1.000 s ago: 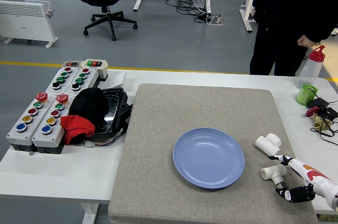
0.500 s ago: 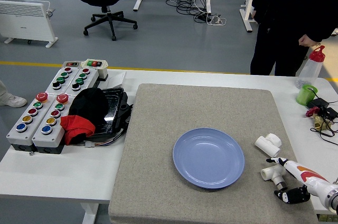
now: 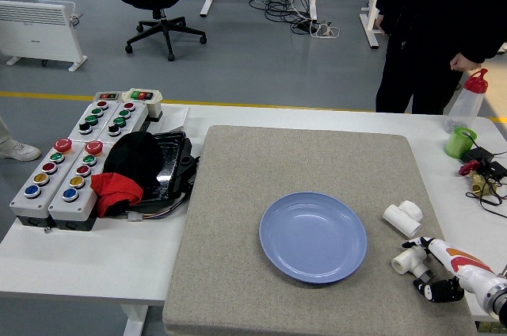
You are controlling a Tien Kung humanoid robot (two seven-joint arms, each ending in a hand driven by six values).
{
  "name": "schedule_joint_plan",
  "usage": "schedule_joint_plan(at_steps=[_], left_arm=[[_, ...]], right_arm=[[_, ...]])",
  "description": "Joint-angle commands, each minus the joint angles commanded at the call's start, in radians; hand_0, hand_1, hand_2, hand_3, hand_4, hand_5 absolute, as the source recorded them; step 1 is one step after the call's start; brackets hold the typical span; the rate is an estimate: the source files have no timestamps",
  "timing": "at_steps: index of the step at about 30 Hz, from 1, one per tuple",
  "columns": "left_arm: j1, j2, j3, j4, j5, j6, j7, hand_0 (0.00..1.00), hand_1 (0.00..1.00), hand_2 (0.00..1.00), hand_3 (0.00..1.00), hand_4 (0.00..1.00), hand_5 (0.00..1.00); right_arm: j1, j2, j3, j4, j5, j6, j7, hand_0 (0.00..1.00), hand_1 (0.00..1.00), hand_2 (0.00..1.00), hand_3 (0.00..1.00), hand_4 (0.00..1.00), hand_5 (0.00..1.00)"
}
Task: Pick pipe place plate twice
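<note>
The right hand (image 3: 444,273) came in low at the bottom-right corner, near the mat's (image 3: 238,193) front-right edge. Its white index finger lay stretched along the near pipe fitting (image 3: 410,261), touching it; the dark fingers (image 3: 440,292) were curled under just beside it. Whether it actually gripped the fitting couldn't be told. The 2nd pipe fitting (image 3: 402,216), a white tee, lay just behind, apart from the hand, near the mat's right edge.

The blue plate (image 3: 313,237) sat empty, near mat centre, w/ both fittings just off its right rim. Bare mat lay open to the left of the plate and behind it.

On the table's (image 3: 95,265) left side: button boxes (image 3: 71,169), plus a black-and-red cloth (image 3: 127,173) on a dark tray. At far right: a green cup (image 3: 459,142), a red-capped bottle (image 3: 467,98) and cables. A person in black (image 3: 436,27) stood beyond the far-right corner.
</note>
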Motion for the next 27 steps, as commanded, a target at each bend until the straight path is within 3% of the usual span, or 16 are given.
schedule_joint_plan(at_steps=[2, 3, 8, 9, 20, 27], left_arm=[[0.002, 0.0, -0.002, 0.0, 0.004, 0.0, 0.001, 0.724, 0.769, 0.736, 0.695, 0.442, 0.998], [0.002, 0.0, -0.003, 0.0, 0.005, 0.0, 0.001, 0.724, 0.769, 0.736, 0.696, 0.443, 0.998], [0.005, 0.0, -0.007, -0.001, 0.013, -0.001, 0.004, 0.724, 0.769, 0.736, 0.696, 0.443, 0.998], [0.005, 0.0, -0.007, -0.001, 0.014, -0.001, 0.004, 0.724, 0.769, 0.736, 0.695, 0.443, 0.998], [0.001, 0.002, 0.005, 0.001, -0.008, -0.001, -0.001, 0.724, 0.769, 0.735, 0.695, 0.443, 0.998], [-0.003, 0.002, 0.009, 0.001, -0.013, 0.0, -0.001, 0.724, 0.768, 0.736, 0.695, 0.443, 0.998]], right_arm=[[-0.002, 0.0, -0.001, 0.002, 0.003, -0.015, 0.006, 0.549, 0.614, 0.668, 0.759, 0.535, 0.067], [-0.002, 0.0, -0.001, 0.002, 0.003, -0.02, 0.008, 0.453, 0.544, 0.619, 0.732, 0.505, 0.077], [-0.002, -0.002, 0.003, 0.006, 0.008, -0.048, 0.023, 0.453, 0.544, 0.619, 0.732, 0.505, 0.077], [-0.002, -0.002, 0.003, 0.007, 0.009, -0.05, 0.024, 0.413, 0.512, 0.598, 0.711, 0.484, 0.081], [0.009, 0.002, -0.004, 0.03, 0.012, -0.085, 0.047, 0.406, 0.505, 0.594, 0.709, 0.463, 0.073], [0.083, 0.009, -0.072, 0.056, 0.005, -0.09, 0.048, 0.402, 0.501, 0.589, 0.698, 0.447, 0.071]])
